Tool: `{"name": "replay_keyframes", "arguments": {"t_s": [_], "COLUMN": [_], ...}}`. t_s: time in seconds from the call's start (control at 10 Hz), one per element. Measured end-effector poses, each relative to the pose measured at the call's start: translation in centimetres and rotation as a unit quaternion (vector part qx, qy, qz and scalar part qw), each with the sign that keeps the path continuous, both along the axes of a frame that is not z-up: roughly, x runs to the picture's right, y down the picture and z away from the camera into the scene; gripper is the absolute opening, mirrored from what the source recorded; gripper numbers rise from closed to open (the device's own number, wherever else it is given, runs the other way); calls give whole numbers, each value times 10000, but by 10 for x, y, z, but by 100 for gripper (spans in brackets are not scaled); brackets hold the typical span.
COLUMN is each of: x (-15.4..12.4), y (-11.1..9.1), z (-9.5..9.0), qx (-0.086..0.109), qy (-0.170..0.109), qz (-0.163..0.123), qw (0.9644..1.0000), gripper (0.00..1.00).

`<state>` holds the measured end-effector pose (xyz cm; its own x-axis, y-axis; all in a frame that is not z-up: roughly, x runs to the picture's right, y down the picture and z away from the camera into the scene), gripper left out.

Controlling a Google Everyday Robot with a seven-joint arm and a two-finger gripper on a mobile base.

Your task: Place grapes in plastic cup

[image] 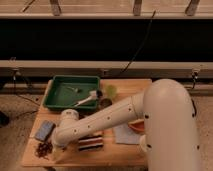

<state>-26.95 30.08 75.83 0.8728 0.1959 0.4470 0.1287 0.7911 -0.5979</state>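
The grapes (44, 148), a small dark reddish-purple bunch, lie at the front left corner of the wooden table (125, 155). My gripper (56, 151) hangs at the end of the big white arm, just to the right of the grapes and low over the table; it holds nothing that I can see. The plastic cup (110, 91), small and translucent yellow-green, stands upright at the back of the table, right of the green tray, far from the gripper.
A green tray (60, 100) with a white brush (87, 98) sits at the back left. A blue sponge (44, 130) lies behind the grapes. A dark cup (105, 102), a striped block (91, 142), a pale cloth (124, 134) and a reddish bowl (137, 125) crowd the middle and right.
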Motion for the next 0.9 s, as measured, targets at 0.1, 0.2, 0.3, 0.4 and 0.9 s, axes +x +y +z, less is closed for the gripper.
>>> {"name": "replay_keyframes", "arguments": {"t_s": [0.1,0.2,0.3,0.4,0.9], "x": [1,3,4,5,9], "y": [0,1,1,3,3], "z": [2,3,4,5,2], "qx": [-6,-17,-25,-35,-72], "qy": [27,48,67,91,83], "qz": [-4,-10,-16,-31,-7], "qw": [10000,10000,10000,9999,9999], "gripper": [78,78,77,71,19]}}
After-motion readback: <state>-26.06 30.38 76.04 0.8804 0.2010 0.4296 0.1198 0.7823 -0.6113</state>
